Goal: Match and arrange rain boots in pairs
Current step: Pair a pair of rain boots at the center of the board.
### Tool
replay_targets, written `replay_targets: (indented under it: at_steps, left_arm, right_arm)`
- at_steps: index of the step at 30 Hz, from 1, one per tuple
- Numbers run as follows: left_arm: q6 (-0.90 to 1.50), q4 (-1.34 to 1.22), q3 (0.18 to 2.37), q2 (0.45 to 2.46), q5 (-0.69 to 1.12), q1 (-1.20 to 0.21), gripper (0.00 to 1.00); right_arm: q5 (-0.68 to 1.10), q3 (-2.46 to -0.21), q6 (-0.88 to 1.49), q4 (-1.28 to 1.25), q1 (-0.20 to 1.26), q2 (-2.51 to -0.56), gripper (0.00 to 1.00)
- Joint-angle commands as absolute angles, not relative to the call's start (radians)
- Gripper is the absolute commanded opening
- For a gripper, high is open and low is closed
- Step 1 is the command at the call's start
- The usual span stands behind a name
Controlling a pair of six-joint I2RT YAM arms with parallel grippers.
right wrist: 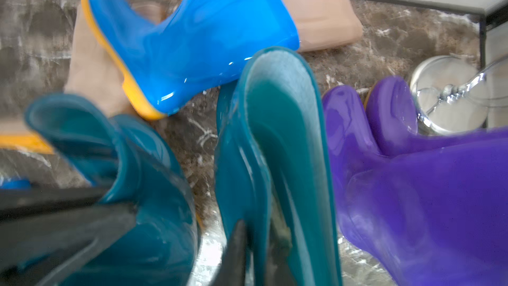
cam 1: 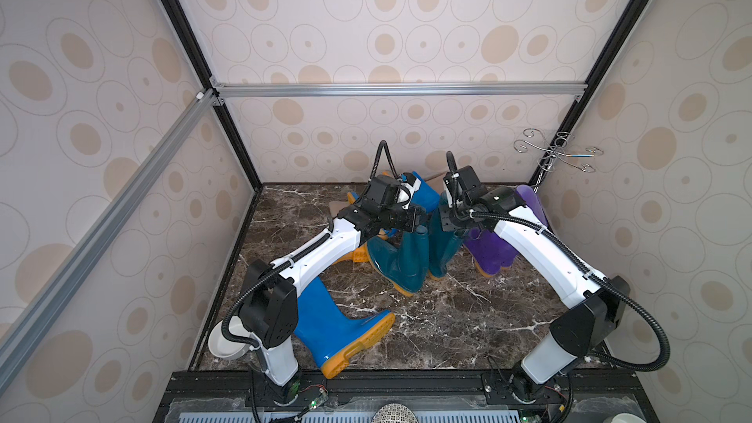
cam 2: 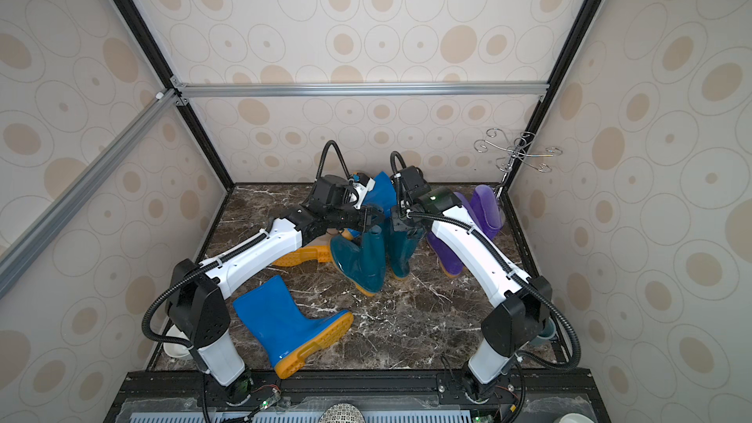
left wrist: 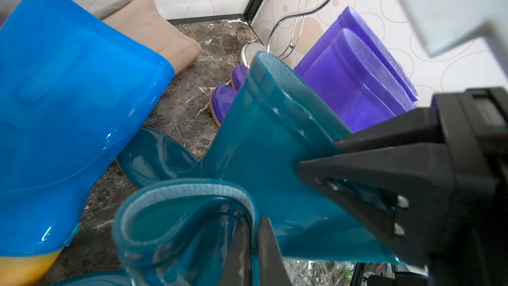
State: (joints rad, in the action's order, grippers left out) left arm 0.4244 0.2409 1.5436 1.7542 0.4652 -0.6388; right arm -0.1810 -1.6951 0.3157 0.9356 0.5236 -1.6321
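Note:
Two dark teal rain boots stand side by side mid-floor. My left gripper is shut on the top rim of the left teal boot, one finger inside the shaft. My right gripper is shut on the rim wall of the right teal boot in the same way. Two purple boots stand together just right of them. One bright blue boot lies on its side near the front left. The other blue boot lies at the back, on top of beige boots.
A chrome wire rack on a round base stands in the back right corner. A white bowl sits by the left arm's base. Patterned walls close in the marble floor on three sides.

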Motion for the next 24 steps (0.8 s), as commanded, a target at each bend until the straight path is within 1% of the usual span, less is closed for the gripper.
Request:
replay_targets:
  at_steps: [1, 10, 14, 18, 24]
  left_arm:
    - [0.346, 0.209, 1.616, 1.734, 0.462, -0.659, 0.00]
    - [0.295, 0.247, 1.813, 1.861, 0.519, -0.727, 0.00]
    - [0.281, 0.277, 1.895, 1.931, 0.557, -0.741, 0.00]
    - [0.275, 0.299, 1.976, 1.984, 0.641, -0.758, 0.00]
    - [0.216, 0.367, 2.018, 2.013, 0.577, -0.771, 0.00]
  right_arm:
    - [-0.146, -1.680, 0.332, 0.943, 0.517, -1.567, 0.00]
    - [-0.249, -1.684, 0.360, 1.026, 0.478, -1.419, 0.00]
    - [-0.274, -1.657, 0.364, 1.040, 0.467, -1.410, 0.00]
    - [-0.295, -1.618, 0.376, 1.022, 0.465, -1.383, 0.00]
    - [-0.231, -1.516, 0.268, 0.902, 0.465, -1.320, 0.00]
